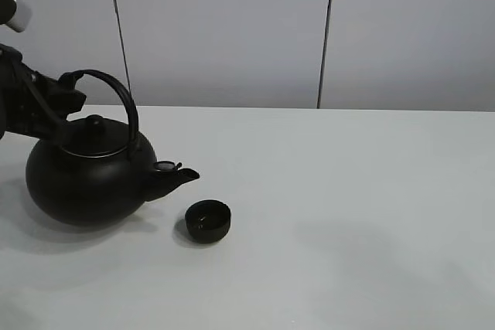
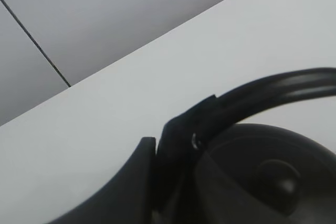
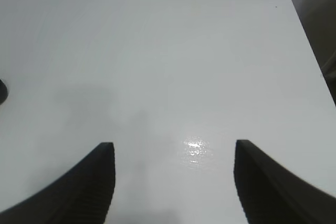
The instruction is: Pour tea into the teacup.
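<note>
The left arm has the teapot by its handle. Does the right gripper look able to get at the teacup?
Probably yes: the right gripper hangs open over bare table; nothing stands right of the teacup.

White table [image 1: 348, 191] before a pale grey panelled wall [image 1: 224, 28] with two dark vertical seams [image 1: 326, 32].

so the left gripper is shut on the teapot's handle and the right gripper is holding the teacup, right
Not quite. The right gripper holds nothing: the right wrist view shows its jaws open over the bare table. The teacup stands free on the table beside the teapot, as the exterior high view shows. The left gripper is indeed shut on the handle.
</note>
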Controlling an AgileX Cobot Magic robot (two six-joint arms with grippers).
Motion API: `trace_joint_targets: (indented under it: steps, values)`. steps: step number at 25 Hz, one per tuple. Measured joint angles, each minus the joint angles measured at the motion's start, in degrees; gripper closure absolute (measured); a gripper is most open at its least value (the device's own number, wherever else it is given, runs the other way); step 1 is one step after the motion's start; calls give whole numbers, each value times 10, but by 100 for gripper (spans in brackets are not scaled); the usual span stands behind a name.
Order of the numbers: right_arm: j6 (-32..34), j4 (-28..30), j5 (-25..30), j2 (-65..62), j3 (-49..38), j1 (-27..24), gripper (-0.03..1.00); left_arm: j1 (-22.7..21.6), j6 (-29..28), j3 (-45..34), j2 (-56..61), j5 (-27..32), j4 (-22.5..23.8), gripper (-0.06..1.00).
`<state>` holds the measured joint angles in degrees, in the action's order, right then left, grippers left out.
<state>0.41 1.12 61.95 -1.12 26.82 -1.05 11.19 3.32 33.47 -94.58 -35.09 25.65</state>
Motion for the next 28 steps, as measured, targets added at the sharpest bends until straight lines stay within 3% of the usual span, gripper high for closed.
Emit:
trace_joint_targets:
  steps: [28]
  values:
    - [0, 0, 0, 0, 0, 0, 52, 0, 60, 0, 0, 24, -3, 83]
